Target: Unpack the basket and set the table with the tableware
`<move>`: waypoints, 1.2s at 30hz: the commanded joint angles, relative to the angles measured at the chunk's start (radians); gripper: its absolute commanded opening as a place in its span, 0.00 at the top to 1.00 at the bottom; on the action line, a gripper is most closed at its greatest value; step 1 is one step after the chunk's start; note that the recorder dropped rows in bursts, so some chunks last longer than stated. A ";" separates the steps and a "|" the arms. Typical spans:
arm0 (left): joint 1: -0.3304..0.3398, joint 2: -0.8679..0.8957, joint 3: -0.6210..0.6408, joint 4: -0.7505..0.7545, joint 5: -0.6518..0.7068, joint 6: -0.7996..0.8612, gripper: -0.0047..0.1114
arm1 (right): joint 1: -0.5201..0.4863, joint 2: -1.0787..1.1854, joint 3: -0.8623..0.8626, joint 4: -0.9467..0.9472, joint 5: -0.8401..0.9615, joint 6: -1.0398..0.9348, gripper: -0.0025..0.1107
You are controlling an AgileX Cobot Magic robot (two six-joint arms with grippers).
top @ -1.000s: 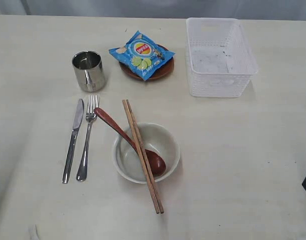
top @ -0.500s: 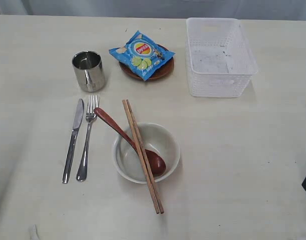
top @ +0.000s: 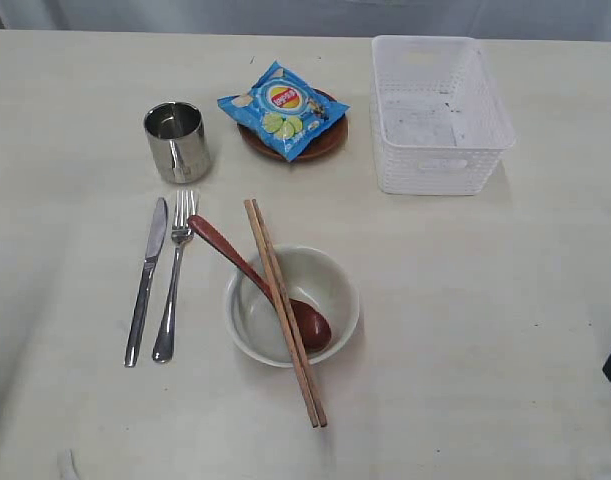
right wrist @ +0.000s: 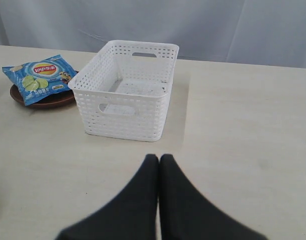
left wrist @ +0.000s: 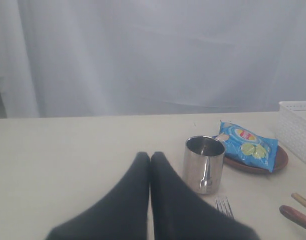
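So both my grippers are empty and clear of the place setting. The left gripper point(left wrist: 150, 157) has its two black fingers pressed flat together, and the right gripper point(right wrist: 159, 159) is the same, closed on nothing. I'd say that's because there's nothing left to pick up. The white rectangular plastic lattice basket point(top: 440, 110) looks empty to me, with only grey smudges on its floor, and it sits out of the way so the setting has room.

Using the pale round bowl point(top: 343, 300) as the middle of the dial in the exterior view, the basket is off at 1 o'clock. The small brown round plate point(top: 330, 142) is at 12, with the blue crisp packet point(top: 283, 110) lying on top like a little serving. The shiny steel cup point(top: 175, 140) stands upright at 11, mouth up, just beyond the fork tines where a drink goes.

The steel knife point(top: 145, 285) and steel fork point(top: 173, 280) lie side by side at 9, handles toward 6, knife on the outside. The reddish-brown wooden spoon point(top: 230, 255) has its head down in the bowl and its handle leaning over the rim toward 10. The two wooden chopsticks point(top: 307, 385) bridge the bowl from 12 to 6, so the rim keeps them from rolling. Everything rests on the wide cream-white tabletop point(top: 485, 330), so it looks pretty much done.
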 commanded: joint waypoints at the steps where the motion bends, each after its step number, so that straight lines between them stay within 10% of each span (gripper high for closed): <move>1: -0.002 -0.004 0.003 -0.003 -0.007 0.001 0.96 | 0.004 -0.007 0.003 -0.010 -0.002 -0.004 0.98; 36: -0.002 -0.004 0.003 0.050 0.202 0.001 0.96 | 0.004 -0.007 0.003 -0.010 -0.001 -0.001 0.98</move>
